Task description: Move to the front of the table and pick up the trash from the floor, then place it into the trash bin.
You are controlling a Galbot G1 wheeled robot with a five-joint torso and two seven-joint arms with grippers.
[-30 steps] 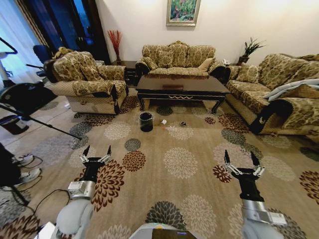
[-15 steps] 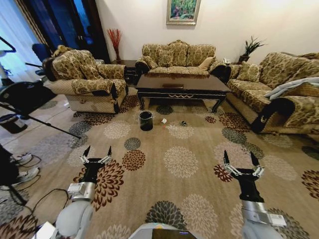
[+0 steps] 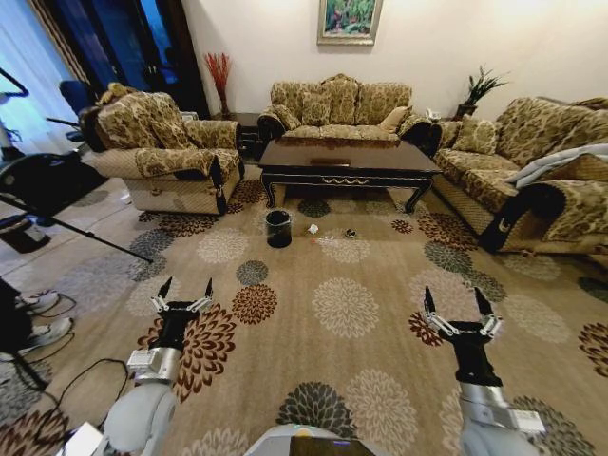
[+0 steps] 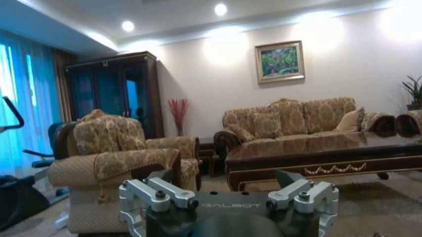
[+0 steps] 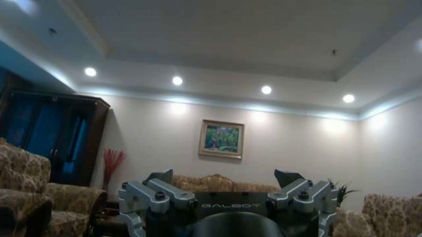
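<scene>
Glossy dark wood table (image 3: 347, 157)

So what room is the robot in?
A living room, most likely: patterned sofas ring a dark coffee table on a flowered carpet, with a painting on the wall.

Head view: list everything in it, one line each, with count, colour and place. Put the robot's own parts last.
table: one, glossy dark brown, centre of the room between the sofas.
trash bin: one, black, on the carpet before the table's left end.
trash: a white wad just right of the bin, a small dark piece farther right, both on the carpet.
sofas: three, gold floral, behind the table and on either side.
painting: one, green, on the back wall.
carpet: one, tan with flower medallions.
left claw: one, black fingers, open, high over the carpet.
right claw: one, black fingers, open, high over the carpet.
</scene>
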